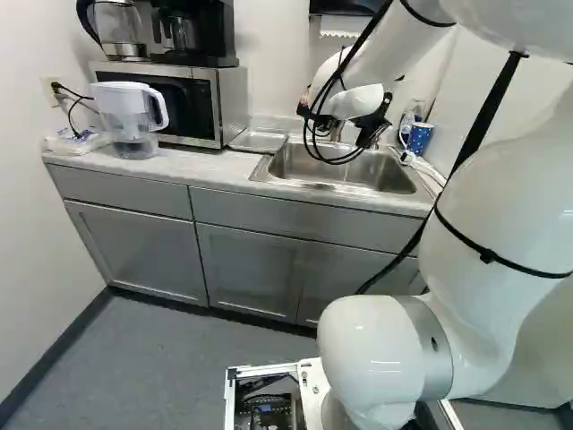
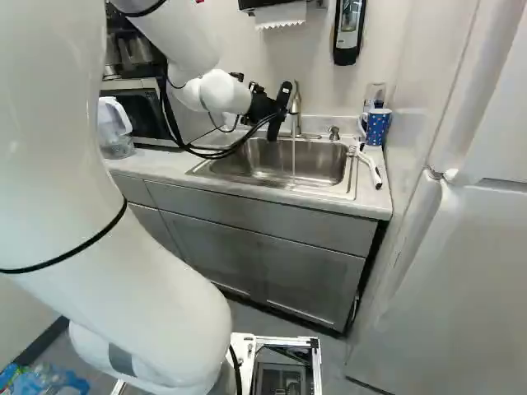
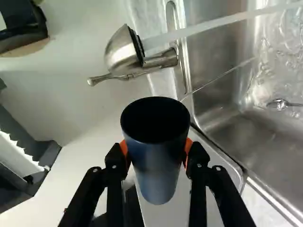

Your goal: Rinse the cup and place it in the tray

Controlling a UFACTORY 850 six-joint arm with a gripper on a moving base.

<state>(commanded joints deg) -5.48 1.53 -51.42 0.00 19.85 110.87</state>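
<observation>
Wrist view: gripper [image 2: 270, 109] grips dk-blue cup [image 3: 157, 172] btwn orange pads [image 3: 189, 147], nr running faucet [image 3: 122, 51]. Wall dispenser [image 2: 349, 26], R base view: print too sm. to read.

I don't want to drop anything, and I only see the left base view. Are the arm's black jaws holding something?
Observer: Yes. In the wrist view, the jaws are shut on a round, dark blue cup.
Operator: Cool! Is there water running? I can't tell from here.
Observer: Yes. The right base view and the wrist view show a thin stream of water coming from the shiny silver metal faucet into the grey metal sink.
Operator: Is it going in the cup?
Observer: No. In the wrist view, the water passes beside the cup, outside its open mouth.
</observation>
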